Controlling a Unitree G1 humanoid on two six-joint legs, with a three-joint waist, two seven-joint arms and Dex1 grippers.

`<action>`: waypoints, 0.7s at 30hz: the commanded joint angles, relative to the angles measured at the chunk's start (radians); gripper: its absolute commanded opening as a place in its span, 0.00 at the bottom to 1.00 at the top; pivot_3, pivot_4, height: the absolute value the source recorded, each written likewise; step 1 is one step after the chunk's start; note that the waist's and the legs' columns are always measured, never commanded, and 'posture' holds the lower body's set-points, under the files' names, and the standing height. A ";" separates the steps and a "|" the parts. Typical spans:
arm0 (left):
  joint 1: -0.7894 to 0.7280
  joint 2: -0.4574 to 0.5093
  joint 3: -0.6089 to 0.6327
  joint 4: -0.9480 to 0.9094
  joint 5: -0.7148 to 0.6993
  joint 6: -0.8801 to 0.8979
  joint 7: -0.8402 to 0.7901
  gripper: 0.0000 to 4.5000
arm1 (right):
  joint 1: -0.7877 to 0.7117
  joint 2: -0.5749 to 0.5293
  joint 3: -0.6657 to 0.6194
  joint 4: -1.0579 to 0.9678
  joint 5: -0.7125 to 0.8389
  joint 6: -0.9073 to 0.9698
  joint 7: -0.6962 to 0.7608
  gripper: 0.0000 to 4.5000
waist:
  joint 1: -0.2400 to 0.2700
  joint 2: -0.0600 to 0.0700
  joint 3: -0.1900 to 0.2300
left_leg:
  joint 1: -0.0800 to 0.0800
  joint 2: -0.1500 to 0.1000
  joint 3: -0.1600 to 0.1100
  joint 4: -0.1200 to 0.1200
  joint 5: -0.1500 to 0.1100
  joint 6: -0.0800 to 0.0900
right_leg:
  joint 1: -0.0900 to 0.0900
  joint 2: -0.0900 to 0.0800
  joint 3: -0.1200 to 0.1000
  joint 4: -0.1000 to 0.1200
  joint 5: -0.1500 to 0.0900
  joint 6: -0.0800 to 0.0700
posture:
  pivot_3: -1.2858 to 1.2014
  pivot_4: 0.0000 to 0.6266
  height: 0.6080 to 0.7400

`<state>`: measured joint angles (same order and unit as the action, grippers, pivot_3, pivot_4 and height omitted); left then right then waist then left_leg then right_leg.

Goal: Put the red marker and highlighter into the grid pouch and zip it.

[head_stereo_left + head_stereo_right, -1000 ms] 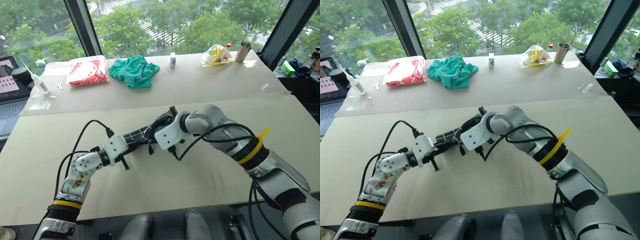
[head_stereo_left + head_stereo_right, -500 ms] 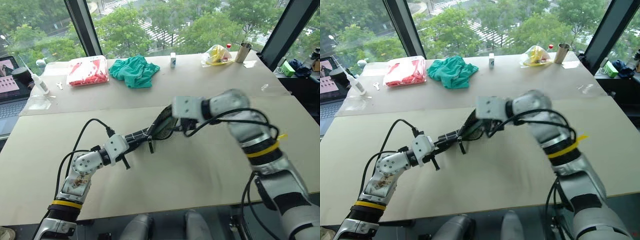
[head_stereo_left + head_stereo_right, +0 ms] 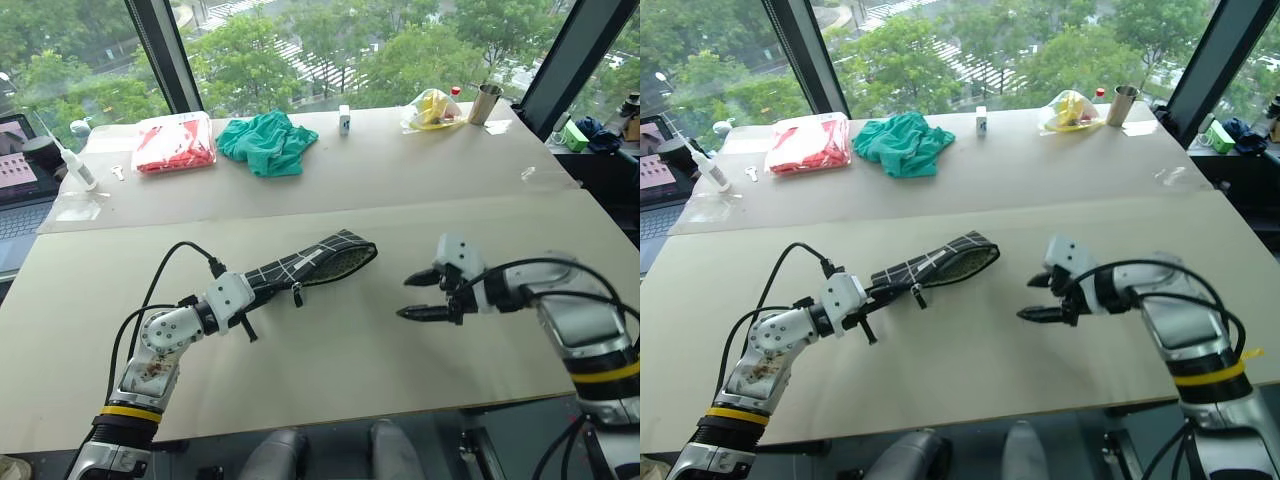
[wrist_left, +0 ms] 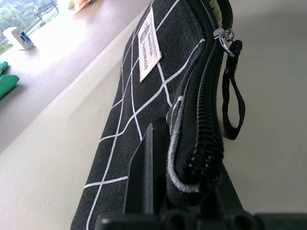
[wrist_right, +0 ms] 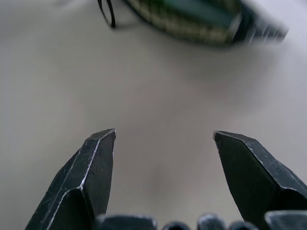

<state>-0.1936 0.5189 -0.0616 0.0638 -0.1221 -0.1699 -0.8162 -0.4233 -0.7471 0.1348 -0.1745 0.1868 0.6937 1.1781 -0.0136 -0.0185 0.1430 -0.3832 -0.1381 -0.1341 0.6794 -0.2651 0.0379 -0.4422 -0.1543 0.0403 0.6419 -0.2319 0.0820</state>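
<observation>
The grid pouch, black with white grid lines, lies slanted on the near table, and its far end gapes open. My left gripper is shut on the pouch's near end. In the left wrist view the zipper runs along the pouch, with the black pull strap hanging beside it. My right gripper hovers open and empty to the right of the pouch, clear of it; the wide-apart fingers show in the right wrist view. The red marker and the highlighter are hidden; a greenish blur shows in the pouch mouth.
On the far table lie a green cloth, a clear bag of red items, a small white box, a yellow bag and a metal cup. A laptop and a bottle stand at far left.
My right gripper drew back from the pouch's mouth to the right and toward me, rolled its wrist and opened wide. The left gripper kept still, holding the pouch.
</observation>
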 commanded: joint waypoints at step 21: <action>-0.022 -0.043 0.021 -0.099 -0.057 0.104 0.035 0.00 | -0.224 0.571 0.180 0.062 0.039 0.224 -0.456 0.81 | -0.005 0.000 0.000 | 0.001 0.003 0.000 0.001 -0.001 -0.002 | -0.001 0.003 -0.001 0.001 0.002 -0.001 | 0.52 0.24 1.00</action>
<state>-0.2198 0.4744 -0.0537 0.0076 -0.1633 -0.0612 -0.7861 -0.6310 -0.1854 0.3097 -0.1096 0.2196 0.9251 0.7391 -0.0189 -0.0183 0.1428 -0.3821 -0.1348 -0.1336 0.6801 -0.2664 0.0353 -0.4433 -0.1502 0.0396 0.6424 -0.2298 0.0808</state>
